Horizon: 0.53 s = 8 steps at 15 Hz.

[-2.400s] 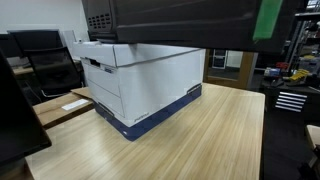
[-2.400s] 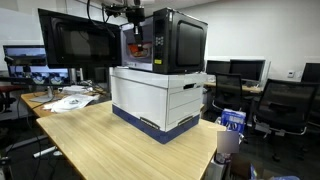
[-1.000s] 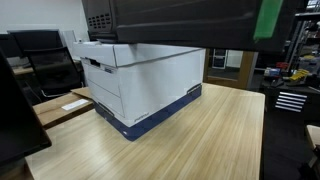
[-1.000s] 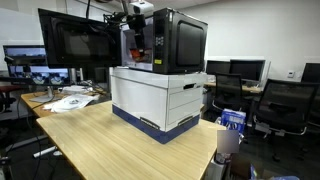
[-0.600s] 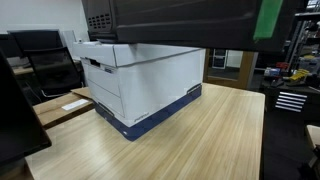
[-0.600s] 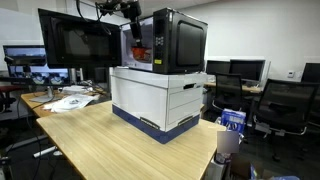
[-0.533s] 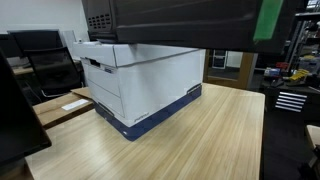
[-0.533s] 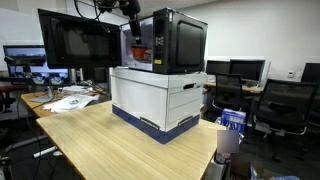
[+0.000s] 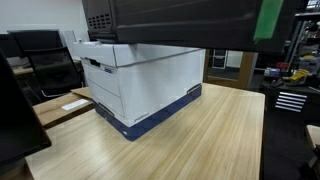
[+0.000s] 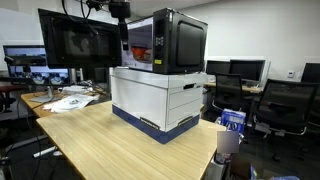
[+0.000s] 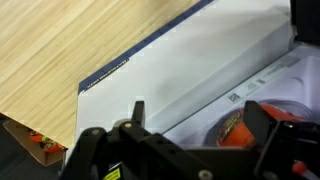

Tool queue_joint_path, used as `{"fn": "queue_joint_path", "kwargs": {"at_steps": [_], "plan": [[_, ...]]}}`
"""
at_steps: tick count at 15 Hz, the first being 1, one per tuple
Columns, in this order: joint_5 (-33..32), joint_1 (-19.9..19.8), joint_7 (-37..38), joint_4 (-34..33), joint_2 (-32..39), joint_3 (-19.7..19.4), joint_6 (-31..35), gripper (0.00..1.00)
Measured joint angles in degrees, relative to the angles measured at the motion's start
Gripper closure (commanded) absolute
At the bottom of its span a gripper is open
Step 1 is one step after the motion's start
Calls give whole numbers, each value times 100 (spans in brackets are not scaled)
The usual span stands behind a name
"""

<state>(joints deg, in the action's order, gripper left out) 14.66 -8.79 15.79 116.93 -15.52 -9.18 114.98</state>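
Fingers (image 11: 92, 150) stand wide apart in wrist view, nothing btw them. In an exterior view the gripper (image 10: 122, 14) hangs near the top left corner of the microwave (image 10: 168, 40). Microwave sits on a white box (image 10: 160, 95) w/ blue base, approx. mid of the wooden table (image 10: 105, 145). A monitor (image 10: 75, 40) stands left of it, office chairs (image 10: 285, 100) far right.

Wooden table (image 10: 100, 140) bears a white box (image 10: 160, 95), perhaps papers (image 10: 72, 102).
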Motion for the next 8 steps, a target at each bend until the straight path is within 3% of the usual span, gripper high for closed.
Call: {"fn": "queue_joint_path", "kwargs": {"at_steps": [8], "plan": [[-1098,32,-1584,865,-332,116,-577,0]]}}
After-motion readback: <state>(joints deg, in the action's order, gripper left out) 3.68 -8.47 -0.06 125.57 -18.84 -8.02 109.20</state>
